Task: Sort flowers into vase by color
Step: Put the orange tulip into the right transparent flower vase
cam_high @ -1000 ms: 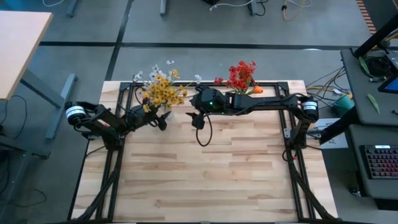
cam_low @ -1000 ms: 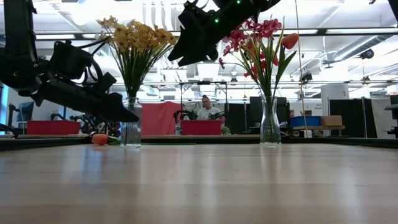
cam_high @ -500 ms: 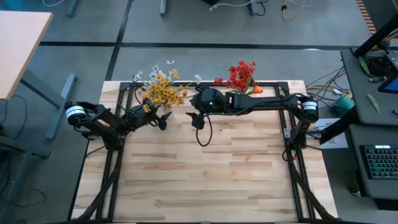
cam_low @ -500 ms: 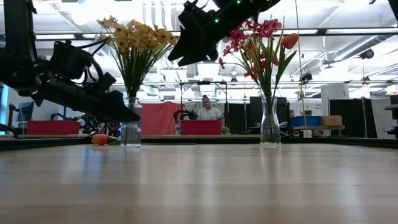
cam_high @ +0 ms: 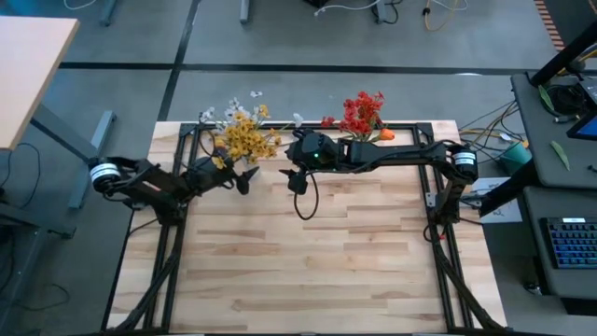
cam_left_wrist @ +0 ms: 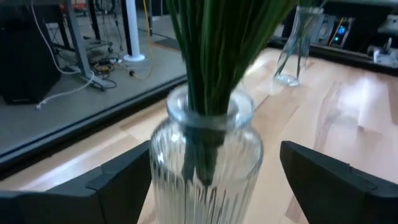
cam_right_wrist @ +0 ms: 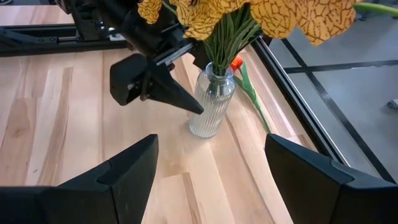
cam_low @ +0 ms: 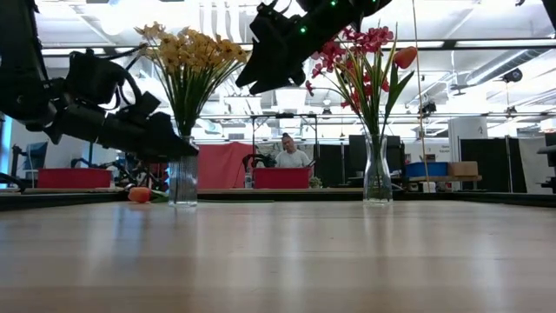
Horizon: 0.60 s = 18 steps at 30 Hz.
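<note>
A ribbed glass vase [cam_low: 182, 178] holds the yellow flowers [cam_high: 244, 138], with white blossoms [cam_high: 233, 107] on the bunch's far side. My left gripper [cam_left_wrist: 214, 155] is open at this vase [cam_left_wrist: 205, 168], one finger on either side of it, with a gap showing to the glass. A second vase [cam_low: 376, 169] holds the red flowers [cam_high: 362, 114] and an orange blossom [cam_low: 404, 56]. Another orange flower [cam_right_wrist: 236, 63] lies on the table behind the yellow vase [cam_right_wrist: 211, 106]. My right gripper [cam_high: 297, 179] hangs open above the table's middle, high up.
A black frame rail [cam_right_wrist: 292, 99] runs along the table's far edge just behind both vases. The near half of the wooden table [cam_high: 308, 271] is bare. A person [cam_low: 289, 155] sits in the room beyond the table.
My left gripper has risen a little beside the yellow flowers' vase, staying open, and its arm's rear joint has swung toward the table's left edge. The right arm and both vases have kept still.
</note>
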{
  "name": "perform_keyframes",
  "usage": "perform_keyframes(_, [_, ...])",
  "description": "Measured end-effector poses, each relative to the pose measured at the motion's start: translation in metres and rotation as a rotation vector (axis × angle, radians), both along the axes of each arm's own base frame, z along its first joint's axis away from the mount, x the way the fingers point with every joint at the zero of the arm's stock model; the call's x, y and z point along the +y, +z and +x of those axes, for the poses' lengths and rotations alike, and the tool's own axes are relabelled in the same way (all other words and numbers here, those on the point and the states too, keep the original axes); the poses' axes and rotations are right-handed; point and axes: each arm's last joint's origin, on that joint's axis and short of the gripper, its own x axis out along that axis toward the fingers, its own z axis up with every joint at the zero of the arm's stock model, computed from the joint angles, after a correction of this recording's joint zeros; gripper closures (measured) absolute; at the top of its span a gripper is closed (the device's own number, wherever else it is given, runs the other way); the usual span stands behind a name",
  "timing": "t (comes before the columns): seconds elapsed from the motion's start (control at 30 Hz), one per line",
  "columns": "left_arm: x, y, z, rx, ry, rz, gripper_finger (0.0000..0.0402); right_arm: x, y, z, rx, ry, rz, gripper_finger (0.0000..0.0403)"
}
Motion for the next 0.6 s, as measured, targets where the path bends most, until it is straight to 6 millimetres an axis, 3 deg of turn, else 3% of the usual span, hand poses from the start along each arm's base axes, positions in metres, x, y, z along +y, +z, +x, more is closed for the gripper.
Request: perform_keyframes(0.6, [-0.009,0.035,-0.015,0.035,-0.01,0.026,0.0072,0.0,0.0,0.0,0.0,0.0,0.0,0.0117])
